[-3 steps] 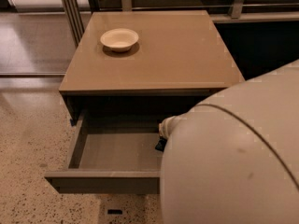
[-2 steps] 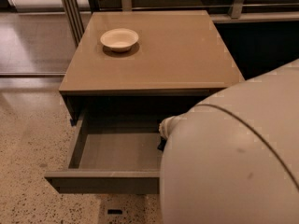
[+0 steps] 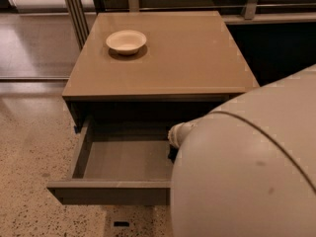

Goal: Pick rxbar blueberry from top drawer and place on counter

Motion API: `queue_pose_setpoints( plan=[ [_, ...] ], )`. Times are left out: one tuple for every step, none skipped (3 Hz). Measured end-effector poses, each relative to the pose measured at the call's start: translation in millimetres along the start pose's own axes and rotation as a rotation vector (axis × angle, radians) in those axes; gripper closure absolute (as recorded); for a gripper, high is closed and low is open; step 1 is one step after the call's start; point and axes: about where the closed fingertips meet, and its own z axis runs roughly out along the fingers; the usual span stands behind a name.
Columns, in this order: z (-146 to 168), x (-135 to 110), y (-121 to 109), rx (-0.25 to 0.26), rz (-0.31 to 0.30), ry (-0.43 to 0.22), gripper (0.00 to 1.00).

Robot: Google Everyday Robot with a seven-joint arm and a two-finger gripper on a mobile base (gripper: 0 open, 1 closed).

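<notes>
Gripper [image 3: 173,153] sits inside drawer [image 3: 108,190], right side, mostly hidden behind arm [image 3: 247,172]; grip state cannot be told. Bar is hidden from view. Drawer stands open beneath counter [image 3: 187,58]; bowl [image 3: 126,41] rests rear-left on it.

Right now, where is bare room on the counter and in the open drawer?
The flat tan glossy counter is bare except back left, where the small round cream bowl sits. The wide grey-brown top drawer is bare on its left; its right is crowded: the hand is in there, mostly hidden behind the pale rounded arm shell.
</notes>
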Motion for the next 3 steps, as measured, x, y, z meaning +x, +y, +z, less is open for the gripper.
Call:
queue_pose_setpoints(
  plan=[
    [-20,-34,11,-0.043,0.007,-0.039,1.0],
    [-12,-49,25,-0.111,0.033,0.006,1.0],
    [17,-22,40,-0.209,0.085,0.142,1.0]
  ],
)
